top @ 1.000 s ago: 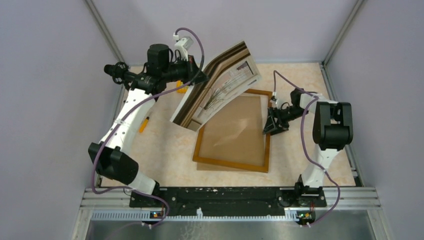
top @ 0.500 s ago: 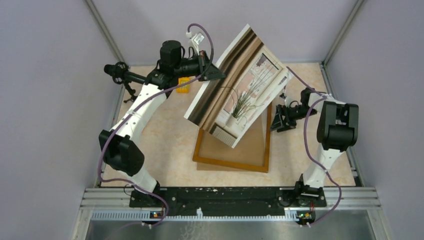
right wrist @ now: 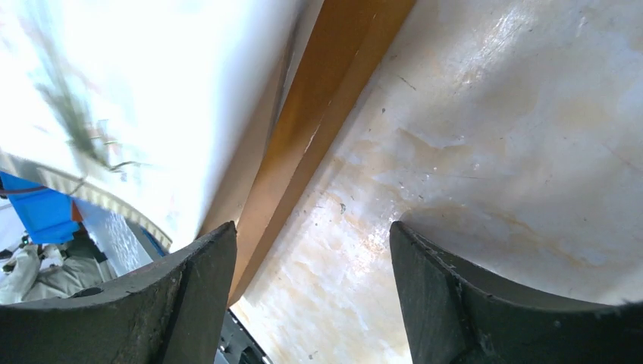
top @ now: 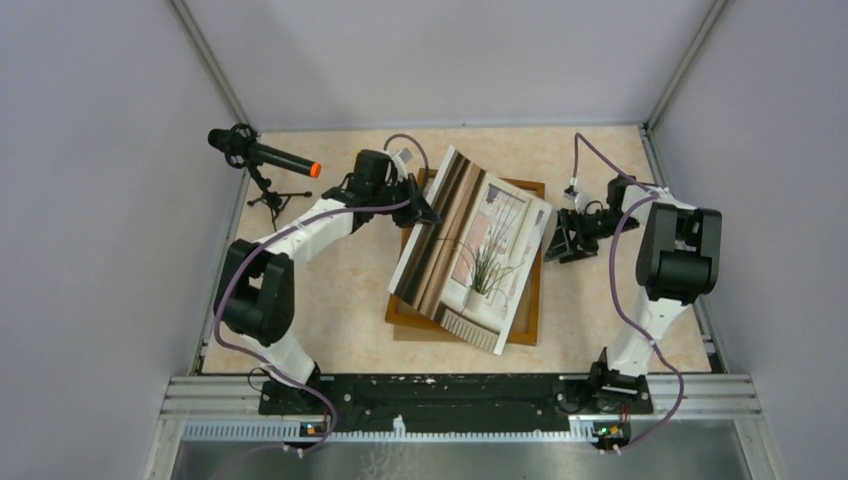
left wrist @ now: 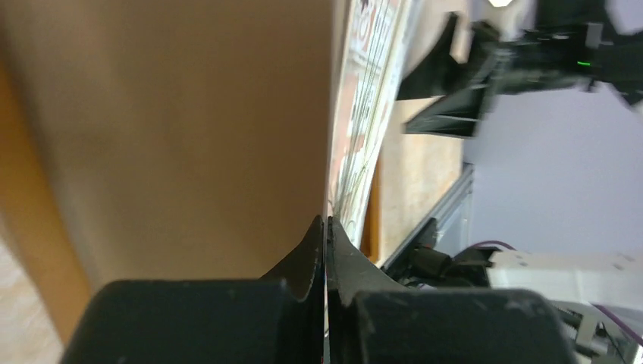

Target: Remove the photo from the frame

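Presently we find the left gripper [top: 425, 207] clenched on the upper-left edge of the large rectangular photo [top: 478, 250] of a spiky green plant, which lies slanted over the brown wooden-rimmed frame [top: 532, 300]. We record the right gripper [top: 558, 245] spread open, empty, just beside the frame's right rim.

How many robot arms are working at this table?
2. The left arm reaches in from the left, with the left gripper shut on the photo's edge. The right arm stands at the right, the right gripper open beside the frame. None seems hidden.
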You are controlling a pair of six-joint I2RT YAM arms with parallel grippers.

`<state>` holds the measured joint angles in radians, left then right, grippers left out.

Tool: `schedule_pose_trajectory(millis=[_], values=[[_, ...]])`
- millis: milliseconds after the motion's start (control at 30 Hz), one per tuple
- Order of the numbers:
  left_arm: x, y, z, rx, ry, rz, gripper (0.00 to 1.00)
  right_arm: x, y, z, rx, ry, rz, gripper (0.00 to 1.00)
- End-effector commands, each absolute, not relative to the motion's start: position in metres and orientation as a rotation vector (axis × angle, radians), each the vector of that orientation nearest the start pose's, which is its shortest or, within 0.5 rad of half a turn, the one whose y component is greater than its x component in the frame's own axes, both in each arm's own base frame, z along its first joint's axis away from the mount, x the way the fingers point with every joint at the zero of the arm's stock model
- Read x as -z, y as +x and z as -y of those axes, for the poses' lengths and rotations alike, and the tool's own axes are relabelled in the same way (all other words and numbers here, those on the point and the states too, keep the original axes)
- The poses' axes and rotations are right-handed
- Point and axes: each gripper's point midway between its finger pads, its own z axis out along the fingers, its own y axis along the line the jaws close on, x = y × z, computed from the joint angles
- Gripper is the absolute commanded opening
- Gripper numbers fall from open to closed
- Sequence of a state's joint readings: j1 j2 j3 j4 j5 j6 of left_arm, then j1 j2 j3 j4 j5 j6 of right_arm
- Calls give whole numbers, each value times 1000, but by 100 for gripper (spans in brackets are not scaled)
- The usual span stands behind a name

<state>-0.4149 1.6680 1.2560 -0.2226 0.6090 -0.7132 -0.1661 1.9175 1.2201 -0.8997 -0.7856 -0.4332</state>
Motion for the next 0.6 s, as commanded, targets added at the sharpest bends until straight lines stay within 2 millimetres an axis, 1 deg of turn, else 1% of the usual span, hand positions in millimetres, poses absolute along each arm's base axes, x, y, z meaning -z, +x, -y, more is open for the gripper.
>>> schedule_pose_trajectory(millis=[0, 133, 200, 333, 400, 467, 567], values=[[-150, 364, 282, 1181, -113, -2380, 0, -53, 320, -59, -1037, -391, -2642, 73], [-107, 363, 274, 1115, -168, -2431, 0, -50, 318, -59, -1046, -385, -2649, 73], [-92, 367, 266, 1063, -206, -2456, 0, -49, 317, -59, -1044, -385, -2653, 73], [-71, 368, 257, 996, -283, -2510, 0, -45, 315, -59, -1044, -383, -2657, 73], [-58, 370, 246, 883, -344, -2547, 0, -42, 315, -60, -1045, -382, -2660, 73], [-51, 373, 240, 825, -373, -2560, 0, -41, 314, -60, -1053, -376, -2665, 73], [-47, 375, 234, 774, -398, -2568, 0, -39, 315, -61, -1047, -379, -2668, 72]])
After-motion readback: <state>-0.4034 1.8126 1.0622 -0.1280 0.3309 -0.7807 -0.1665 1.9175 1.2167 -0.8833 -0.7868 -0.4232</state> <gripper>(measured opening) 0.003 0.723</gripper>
